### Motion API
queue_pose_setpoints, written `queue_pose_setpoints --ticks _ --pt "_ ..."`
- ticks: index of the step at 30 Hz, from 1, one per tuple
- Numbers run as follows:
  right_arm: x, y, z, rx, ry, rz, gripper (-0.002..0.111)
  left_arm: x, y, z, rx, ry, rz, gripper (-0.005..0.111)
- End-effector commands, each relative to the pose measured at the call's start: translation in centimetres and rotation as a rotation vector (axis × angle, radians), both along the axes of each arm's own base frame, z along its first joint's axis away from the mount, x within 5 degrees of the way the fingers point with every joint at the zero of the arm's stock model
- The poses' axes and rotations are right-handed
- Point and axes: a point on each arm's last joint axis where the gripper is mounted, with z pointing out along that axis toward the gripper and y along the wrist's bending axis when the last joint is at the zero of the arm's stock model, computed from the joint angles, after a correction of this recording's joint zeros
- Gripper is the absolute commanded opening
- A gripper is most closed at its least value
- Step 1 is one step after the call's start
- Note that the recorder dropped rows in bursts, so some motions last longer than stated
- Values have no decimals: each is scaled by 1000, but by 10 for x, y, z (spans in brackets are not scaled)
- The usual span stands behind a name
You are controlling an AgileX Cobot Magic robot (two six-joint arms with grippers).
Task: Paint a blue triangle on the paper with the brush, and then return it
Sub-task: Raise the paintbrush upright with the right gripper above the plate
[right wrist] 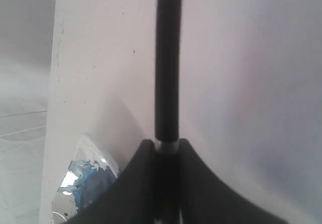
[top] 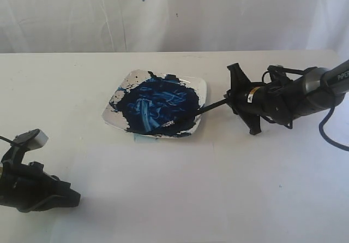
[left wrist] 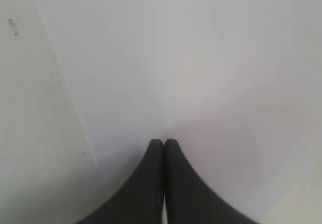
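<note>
The brush (top: 210, 107) is a thin black stick. Its dark tip lies in the blue paint on the white square plate (top: 199, 87), and its handle runs right into my right gripper (top: 235, 98). In the right wrist view that gripper (right wrist: 166, 146) is shut on the brush (right wrist: 167, 58), whose black shaft sticks out past the fingertips. My left gripper (top: 73, 199) rests at the table's front left. In its wrist view the left gripper (left wrist: 164, 142) is shut and empty over the white paper (left wrist: 201, 58). No blue triangle shows in any view.
The plate (right wrist: 83, 176), thick with dark blue paint, stands mid-table just left of the right gripper. A white curtain hangs behind the table's far edge. The paper's edge (left wrist: 65, 78) runs beside the left gripper, with off-white table beyond it.
</note>
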Motion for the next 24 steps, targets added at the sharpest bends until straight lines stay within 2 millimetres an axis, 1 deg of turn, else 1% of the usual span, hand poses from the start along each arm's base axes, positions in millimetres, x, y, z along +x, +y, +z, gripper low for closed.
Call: queue_pose_setpoints --ticks 1,7,11,14,18,24 --pt "-1 1 -3 -13 -2 18 9 -2 0 1 16 -9 -5 0" --pt "-1 1 -3 -11 -2 16 4 -2 0 1 16 -9 -5 0" --pt "1 3 0 14 -41 23 0 -2 0 1 16 -9 -5 0" --pt "4 5 6 45 -88 29 0 -2 0 1 16 -9 -5 0" --pt "8 6 10 40 -115 33 0 -2 0 1 16 -9 -5 0" --pt "16 3 22 21 -267 -1 0 -2 0 1 16 -9 -5 0"
